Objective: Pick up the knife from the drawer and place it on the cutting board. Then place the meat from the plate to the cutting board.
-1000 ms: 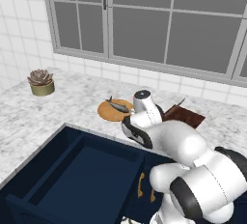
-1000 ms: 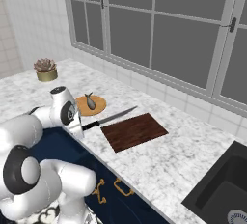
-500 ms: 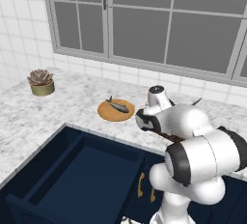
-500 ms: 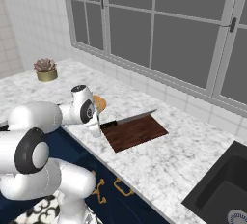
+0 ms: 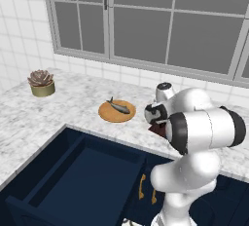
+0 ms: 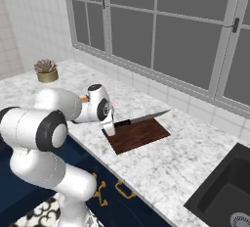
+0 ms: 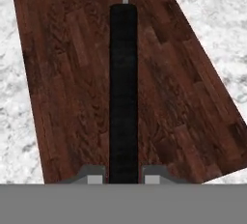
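While the gripper (image 7: 124, 175) clamps the knife (image 7: 123, 88) by its handle above the board (image 7: 62, 83), the fish (image 5: 119, 106) lies on the plate (image 5: 106, 115).

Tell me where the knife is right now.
The knife is held in the shut pincer just above the cutting board. In the right base view its blade points toward the window, to the right of the plate.
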